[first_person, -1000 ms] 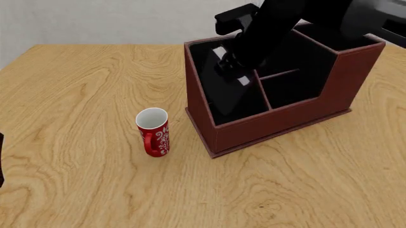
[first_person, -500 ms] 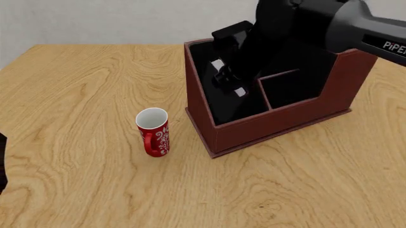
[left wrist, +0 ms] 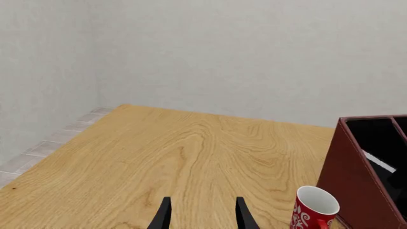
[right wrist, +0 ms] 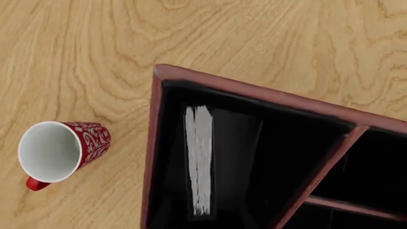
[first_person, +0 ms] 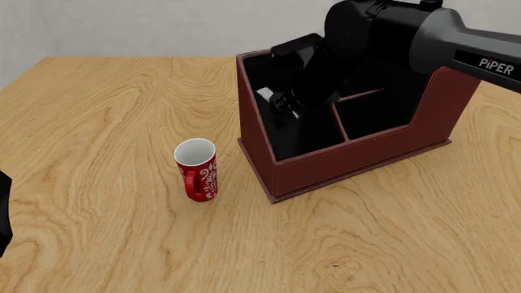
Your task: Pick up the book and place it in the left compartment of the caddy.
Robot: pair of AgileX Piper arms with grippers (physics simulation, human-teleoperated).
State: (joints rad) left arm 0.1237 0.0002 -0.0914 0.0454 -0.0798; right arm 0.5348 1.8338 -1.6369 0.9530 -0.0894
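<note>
The caddy [first_person: 358, 160] is a big dark red-brown box with a black interior, standing at the right of the table. My right gripper [first_person: 281, 104] reaches down into its left compartment [first_person: 313, 139], shut on the black book. Bits of the book's white page edge [first_person: 265, 94] show on either side of the fingers. In the right wrist view the page edge [right wrist: 199, 162] runs as a white stripe inside the compartment, close to the caddy's outer wall [right wrist: 152, 143]. The black fingers are lost against the dark lining there. My left gripper [left wrist: 203, 217] is open and holds nothing, low over the table left of the caddy.
A red mug [first_person: 197, 169] with white patterning stands upright just left of the caddy, and it also shows as the mug [left wrist: 313, 210] and the mug [right wrist: 54, 150]. The left arm [first_person: 3, 207] barely shows at the table's left edge. A grey wall runs behind the table.
My right gripper has gone lower into the left compartment with the book, drifting toward the caddy's left wall. The right arm's forearm has swung into view. The mug stays put, and the left arm has edged slightly further into view.
</note>
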